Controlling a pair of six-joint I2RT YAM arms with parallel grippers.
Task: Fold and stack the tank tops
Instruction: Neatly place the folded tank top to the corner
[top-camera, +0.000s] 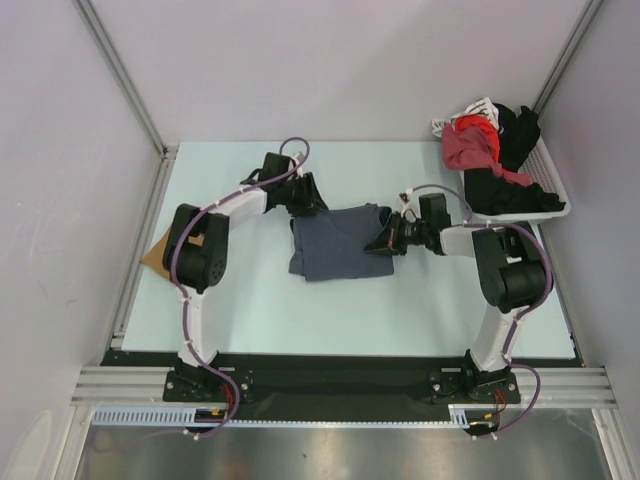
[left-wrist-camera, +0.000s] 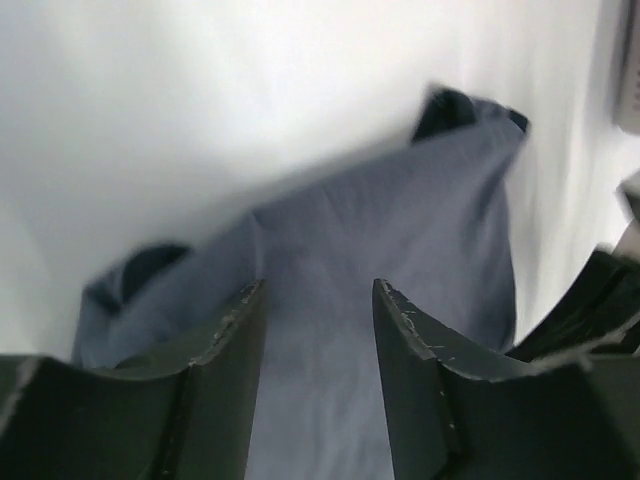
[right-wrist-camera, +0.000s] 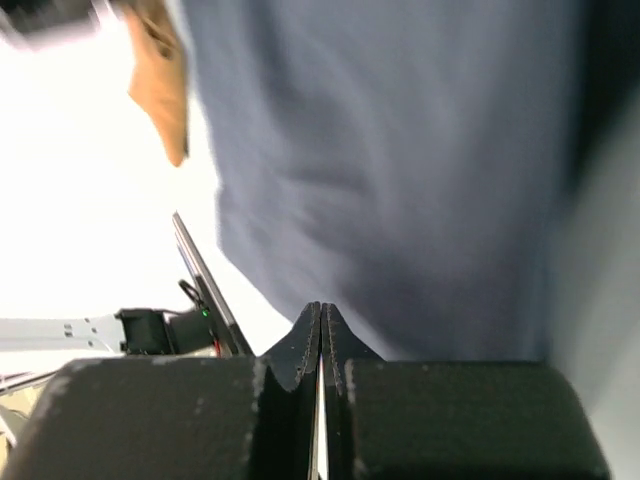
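The slate-blue tank top (top-camera: 335, 245) lies folded in the middle of the table (top-camera: 350, 315), with bare surface on its near and far sides, and its long axis runs left to right between the two arms. The left gripper (top-camera: 308, 200) stands spread over its far left corner. The right gripper (top-camera: 385, 240) is pressed together at its right edge, though I cannot tell if cloth is between. I count two tank tops, the tan-brown tank top (top-camera: 155, 258) being at the table's left edge, and one basket (top-camera: 548, 208) of clothes in the far right corner.
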